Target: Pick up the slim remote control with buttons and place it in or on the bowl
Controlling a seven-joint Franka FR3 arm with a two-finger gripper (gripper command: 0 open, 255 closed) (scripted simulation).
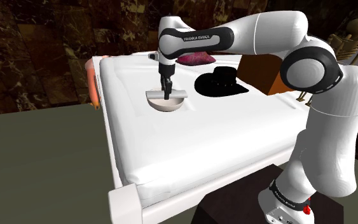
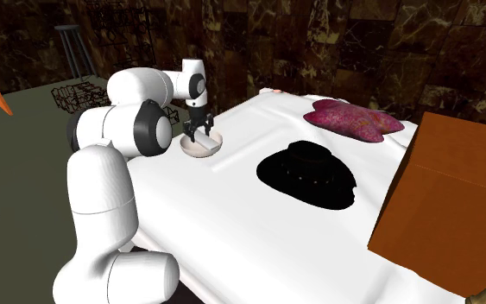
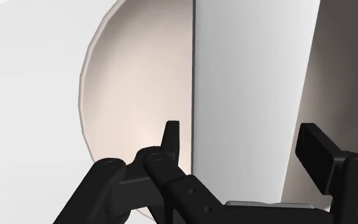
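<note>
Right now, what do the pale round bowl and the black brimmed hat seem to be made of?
Pale round bowl: smooth, perhaps glazed ceramic, given its soft inner sheen. Black brimmed hat: flat matte black, possibly felt; no texture shows.

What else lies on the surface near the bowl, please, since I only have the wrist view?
Observer: A black hat lies on the white bed, to the shoulder view's right of the bowl and apart from it.
Operator: Thank you. Is there anything beyond the hat?
Observer: Yes, a purplish-pink cushion lies farther back, toward the bed's far edge.
Operator: And how does the gripper stand relative to the bowl?
Observer: The gripper points straight down over the bowl's middle.
</note>
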